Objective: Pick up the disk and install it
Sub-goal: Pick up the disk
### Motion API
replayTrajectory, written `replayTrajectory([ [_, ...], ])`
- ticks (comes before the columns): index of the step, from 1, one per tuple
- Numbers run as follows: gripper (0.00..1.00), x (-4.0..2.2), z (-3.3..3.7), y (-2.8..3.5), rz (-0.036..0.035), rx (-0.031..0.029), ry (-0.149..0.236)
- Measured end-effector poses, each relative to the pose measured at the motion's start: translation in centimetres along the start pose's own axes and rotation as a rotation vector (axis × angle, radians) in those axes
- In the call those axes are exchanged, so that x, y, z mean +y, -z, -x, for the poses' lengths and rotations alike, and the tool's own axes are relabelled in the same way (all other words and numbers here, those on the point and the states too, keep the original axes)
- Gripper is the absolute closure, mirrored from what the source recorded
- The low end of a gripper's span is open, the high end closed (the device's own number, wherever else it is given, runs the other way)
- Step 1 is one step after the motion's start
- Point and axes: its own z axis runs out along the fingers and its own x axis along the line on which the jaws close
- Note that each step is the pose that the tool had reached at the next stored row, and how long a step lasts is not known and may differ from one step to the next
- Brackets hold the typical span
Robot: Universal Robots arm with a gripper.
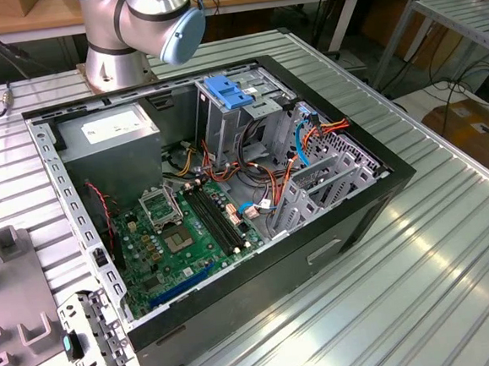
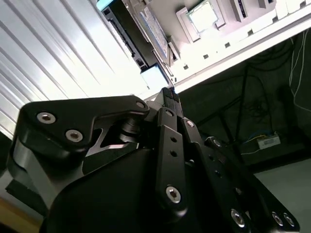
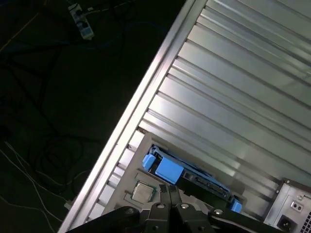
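Note:
The disk (image 3: pixel 170 170) stands on its edge in a grey fixture at the table's rim, with blue carrier rails along its sides and a blue tab facing the camera. In the second wrist view the disk (image 2: pixel 148 24) shows its labelled face and dark side. My gripper (image 3: pixel 167 188) hovers a little short of it, black fingers pressed together with nothing between them. The second wrist view has the gripper (image 2: pixel 168 92) pointing toward the disk from a distance, still apart from it.
An open computer case (image 1: pixel 349 217) lies on the ribbed metal table (image 1: pixel 422 288), with a blue-handled drive cage (image 1: pixel 229 91) and a grey power supply (image 1: pixel 109 130) inside. A processor chip (image 3: pixel 141 192) sits in the fixture beside the disk. The table edge (image 3: pixel 146 102) drops to dark floor.

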Motion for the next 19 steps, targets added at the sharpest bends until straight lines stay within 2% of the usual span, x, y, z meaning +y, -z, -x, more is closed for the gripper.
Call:
replayTrajectory([
  [6,0.89,0.00,0.00,-0.01,0.0007,0.0025,0.086],
  [10,0.89,0.00,0.00,-0.01,0.0016,0.0054,0.163],
  [13,0.89,0.00,0.00,-0.02,0.0029,0.0088,0.257],
  [14,0.89,0.08,0.06,-0.05,0.0008,0.0068,0.272],
  [15,0.89,0.16,0.10,-0.10,-0.0051,0.0007,0.285],
  [17,0.89,0.19,0.11,-0.17,-0.0106,-0.0056,0.303],
  [19,0.89,0.18,0.12,-0.25,-0.0123,-0.0075,0.338],
])
